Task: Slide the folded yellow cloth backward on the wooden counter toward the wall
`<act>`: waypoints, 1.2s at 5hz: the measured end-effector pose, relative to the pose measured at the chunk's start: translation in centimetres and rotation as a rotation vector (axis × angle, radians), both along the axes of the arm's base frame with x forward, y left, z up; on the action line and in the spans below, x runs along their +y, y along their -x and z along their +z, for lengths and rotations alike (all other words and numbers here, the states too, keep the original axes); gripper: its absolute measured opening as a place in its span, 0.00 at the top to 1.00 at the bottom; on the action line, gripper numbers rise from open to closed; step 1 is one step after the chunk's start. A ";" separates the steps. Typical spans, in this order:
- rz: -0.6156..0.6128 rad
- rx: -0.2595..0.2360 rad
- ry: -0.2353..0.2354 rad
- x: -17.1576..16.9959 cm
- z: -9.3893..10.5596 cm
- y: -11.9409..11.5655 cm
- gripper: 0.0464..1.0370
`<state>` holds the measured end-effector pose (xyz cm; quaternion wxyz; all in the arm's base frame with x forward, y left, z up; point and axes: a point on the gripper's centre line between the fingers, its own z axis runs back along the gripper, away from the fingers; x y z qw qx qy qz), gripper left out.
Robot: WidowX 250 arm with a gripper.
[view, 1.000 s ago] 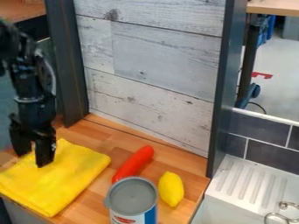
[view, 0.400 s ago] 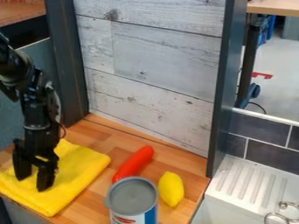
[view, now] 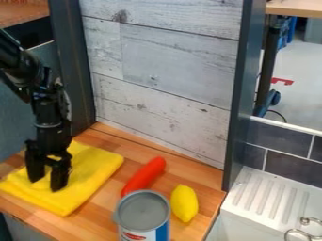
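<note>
The black gripper (view: 48, 181) hangs at the left over the folded yellow cloth (view: 91, 173), its two fingers apart and their tips down at the cloth's left part. Between the fingertips the cloth looks slightly rumpled; whether they pinch it is unclear. To the right of the cloth lies a long red-orange object (view: 144, 176), tilted. A grey-topped can (view: 143, 212) stands upright in front of it, and a yellow lemon (view: 184, 203) rests to the can's right.
The wooden counter (view: 100, 214) ends at a dark upright post (view: 236, 108) on the right. Whitewashed boards (view: 160, 70) rise behind it. Beyond the post is a white ribbed sink drainer (view: 270, 193) with metal fittings at its front.
The gripper first came down and forward onto the cloth, then moved back and slightly right. The cloth has shifted the same way, toward the boards and slightly right.
</note>
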<state>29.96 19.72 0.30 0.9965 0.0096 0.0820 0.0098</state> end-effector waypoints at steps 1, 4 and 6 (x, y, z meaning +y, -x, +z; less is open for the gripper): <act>-0.066 -0.030 0.013 -1.3 0.3 -3.9 0.04; -0.087 -0.053 0.062 -2.9 0.7 -7.0 0.04; -0.076 -0.060 0.067 -3.4 1.1 -6.5 0.04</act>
